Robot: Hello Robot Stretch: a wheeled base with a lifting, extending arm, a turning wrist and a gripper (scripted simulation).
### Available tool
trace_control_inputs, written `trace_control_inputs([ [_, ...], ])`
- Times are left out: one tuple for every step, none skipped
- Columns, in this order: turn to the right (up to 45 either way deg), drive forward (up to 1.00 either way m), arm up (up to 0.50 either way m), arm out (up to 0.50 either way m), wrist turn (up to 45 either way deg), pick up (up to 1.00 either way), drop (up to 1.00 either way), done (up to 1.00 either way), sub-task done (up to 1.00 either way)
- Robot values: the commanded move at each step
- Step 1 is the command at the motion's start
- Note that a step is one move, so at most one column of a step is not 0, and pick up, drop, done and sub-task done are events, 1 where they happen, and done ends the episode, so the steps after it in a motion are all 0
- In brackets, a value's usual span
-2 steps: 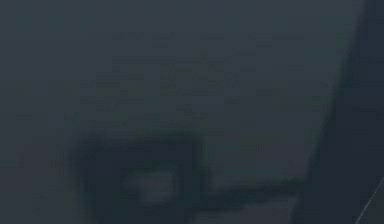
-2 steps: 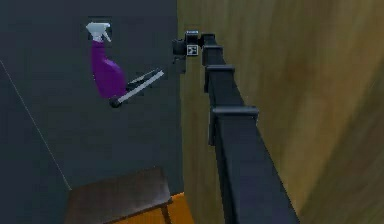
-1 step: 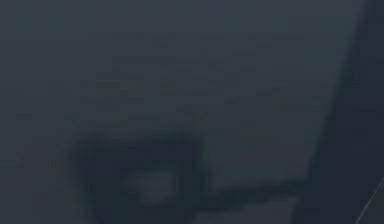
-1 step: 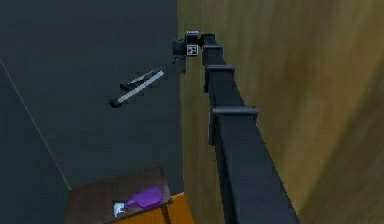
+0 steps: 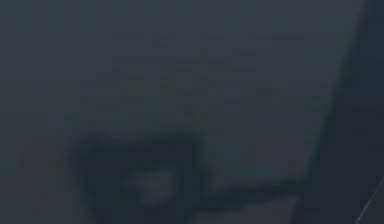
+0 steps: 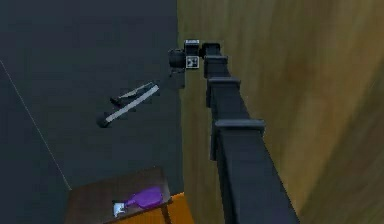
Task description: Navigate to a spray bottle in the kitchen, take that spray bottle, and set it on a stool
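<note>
In the arm side view the dark arm (image 6: 235, 130) rises from the bottom edge to two white marked squares (image 6: 190, 57). Left of the squares the gripper (image 6: 108, 118) slants down to the left, its thin fingers (image 6: 130, 102) against a bare dark grey wall. It holds nothing. Well below it a small purple thing with a white end (image 6: 142, 199) lies on a brown surface (image 6: 95, 205) at the picture's bottom. It may be the spray bottle.
A light wooden panel (image 6: 300, 90) stands along the arm side view's right half, close beside the arm. A dark grey wall (image 6: 80, 60) takes the left half. The forward view faces a dark grey surface (image 5: 180, 80) at close range.
</note>
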Motion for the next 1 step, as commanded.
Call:
trace_control_inputs([
  [0.0,0.00,0.00,0.00,0.0,0.00,0.00,1.00,0.00],
])
